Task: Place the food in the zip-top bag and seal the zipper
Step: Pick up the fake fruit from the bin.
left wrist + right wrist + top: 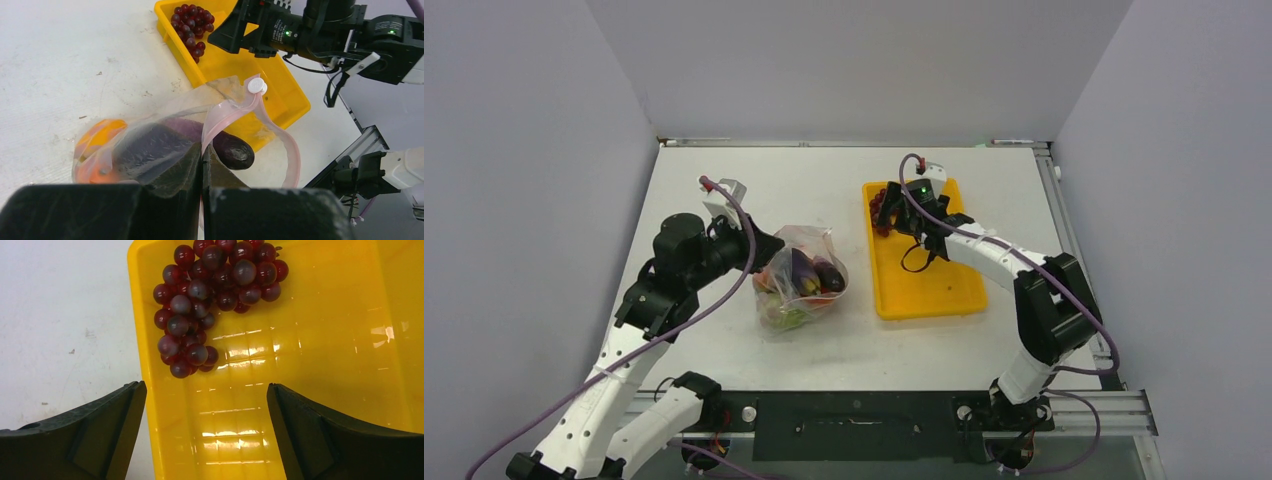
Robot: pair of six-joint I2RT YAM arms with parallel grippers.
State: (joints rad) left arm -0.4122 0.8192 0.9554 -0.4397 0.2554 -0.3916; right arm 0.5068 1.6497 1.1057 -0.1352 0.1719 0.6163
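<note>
The zip-top bag [799, 280] is thin, crinkled clear film, slumped on the matte white table [724, 180] just left of the yellow tray [934, 290] and not touching it. Through its wall show a smooth dark purple eggplant [232, 149] and a glossy orange piece [97, 137]. The zipper [225, 117], a soft pink strip, loops open and carries a small white slider [257, 86]. The left gripper [202, 150] is pinched tight on the bag's mouth edge, with film and strip running in between its blunt black fingers. The tray is hard, shiny plastic with upright walls. In its far left corner lies the grape bunch [210, 295], a cluster of round, translucent dark red beads close against the left wall. The right gripper [205, 387] hangs above the tray with its jaws spread wide and nothing between them. The grapes lie just ahead of the fingertips. Its left finger is over the tray's left wall and the table beyond, and its right finger is over the tray floor, which stretches glossy and flat to the grapes' right.
</note>
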